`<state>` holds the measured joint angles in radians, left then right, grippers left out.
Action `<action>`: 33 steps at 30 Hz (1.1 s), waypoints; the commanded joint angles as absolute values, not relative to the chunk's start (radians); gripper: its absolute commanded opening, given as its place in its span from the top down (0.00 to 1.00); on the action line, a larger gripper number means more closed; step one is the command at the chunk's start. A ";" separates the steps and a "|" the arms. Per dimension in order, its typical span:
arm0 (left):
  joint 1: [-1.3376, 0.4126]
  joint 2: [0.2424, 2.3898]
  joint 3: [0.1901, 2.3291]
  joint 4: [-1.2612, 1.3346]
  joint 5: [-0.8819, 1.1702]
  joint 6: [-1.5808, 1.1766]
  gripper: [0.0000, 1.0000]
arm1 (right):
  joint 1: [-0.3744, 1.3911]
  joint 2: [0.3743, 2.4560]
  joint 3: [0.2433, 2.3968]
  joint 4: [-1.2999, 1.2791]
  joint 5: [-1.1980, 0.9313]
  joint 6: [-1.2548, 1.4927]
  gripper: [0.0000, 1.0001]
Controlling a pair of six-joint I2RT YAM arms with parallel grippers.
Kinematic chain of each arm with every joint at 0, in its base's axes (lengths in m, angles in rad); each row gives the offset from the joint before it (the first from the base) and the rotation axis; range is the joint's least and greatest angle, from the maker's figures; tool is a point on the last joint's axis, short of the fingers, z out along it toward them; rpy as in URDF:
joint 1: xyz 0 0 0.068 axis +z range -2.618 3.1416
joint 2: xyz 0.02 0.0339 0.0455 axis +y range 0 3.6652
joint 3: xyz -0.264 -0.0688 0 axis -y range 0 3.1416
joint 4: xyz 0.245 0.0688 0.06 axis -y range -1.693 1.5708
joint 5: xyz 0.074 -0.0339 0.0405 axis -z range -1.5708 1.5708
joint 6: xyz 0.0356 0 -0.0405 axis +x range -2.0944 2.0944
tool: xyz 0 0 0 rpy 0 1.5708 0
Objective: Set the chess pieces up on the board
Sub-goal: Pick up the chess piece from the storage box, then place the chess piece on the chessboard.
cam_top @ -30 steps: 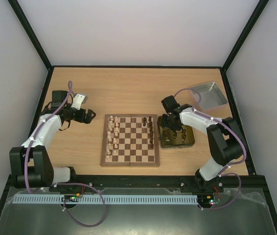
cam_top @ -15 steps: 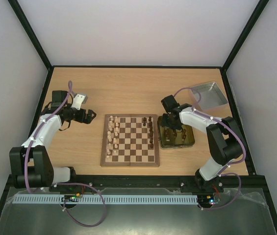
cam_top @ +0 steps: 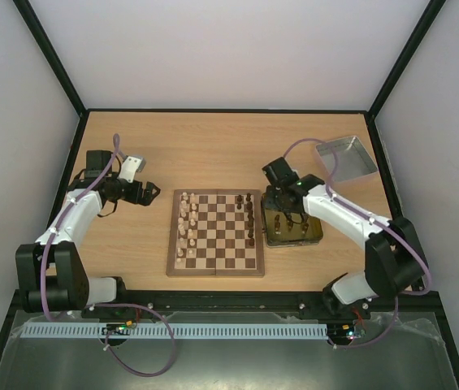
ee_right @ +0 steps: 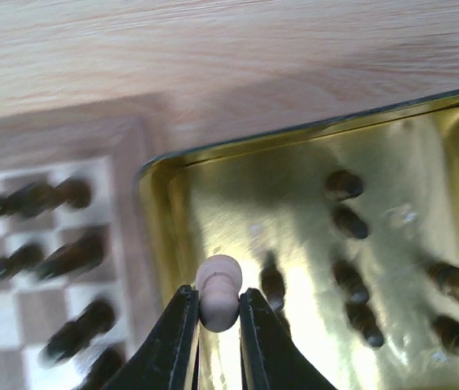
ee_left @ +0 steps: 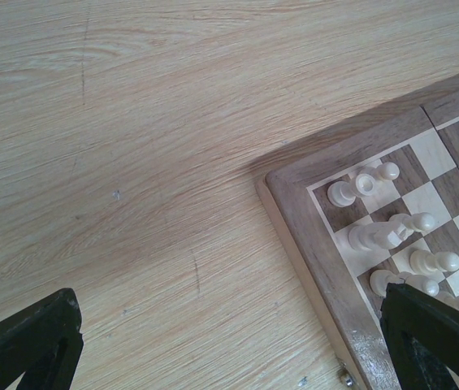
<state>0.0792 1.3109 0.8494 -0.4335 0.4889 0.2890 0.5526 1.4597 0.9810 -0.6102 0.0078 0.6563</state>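
The chessboard [cam_top: 215, 233] lies flat in the middle of the wooden table [cam_top: 213, 146], between the two arms. Cream pieces [cam_top: 185, 231] stand in two files along its left side, and dark pieces [cam_top: 249, 219] line its right side.

A gold tin [cam_top: 314, 236] sits just beside the board's right edge, with more dark figures [ee_right: 347, 221] standing in it. A silver tray [cam_top: 345, 158] rests well apart from it, near the far right corner of the table.

The right gripper [ee_right: 218, 305] hangs over the tin at the corner closest to the board. Its two fingers are clamped on the body of a pale pawn [ee_right: 218, 280]. The pawn's round head pokes up above the fingertips. Its base is clear of the tin floor.

The left gripper [cam_top: 149, 193] hovers over bare table just off the board's far left corner. Its wrist camera shows the black fingers [ee_left: 26, 341] spread wide with nothing between them. That view also shows the board's brown border and a few cream pieces standing on the corner squares.
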 commanded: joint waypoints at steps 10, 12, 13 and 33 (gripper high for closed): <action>0.084 1.324 0.848 -0.448 0.502 0.300 0.00 | 1.103 1.402 1.153 -0.815 0.130 0.845 0.92; 0.084 1.324 0.848 -0.448 0.498 0.299 0.00 | 1.177 1.444 1.178 -0.821 0.137 0.863 0.92; 0.084 1.324 0.848 -0.447 0.496 0.298 0.00 | 1.208 1.470 1.191 -0.818 0.135 0.865 0.92; 0.084 1.325 0.841 -0.441 0.479 0.297 0.00 | 1.405 1.809 1.397 -0.780 0.048 0.773 0.90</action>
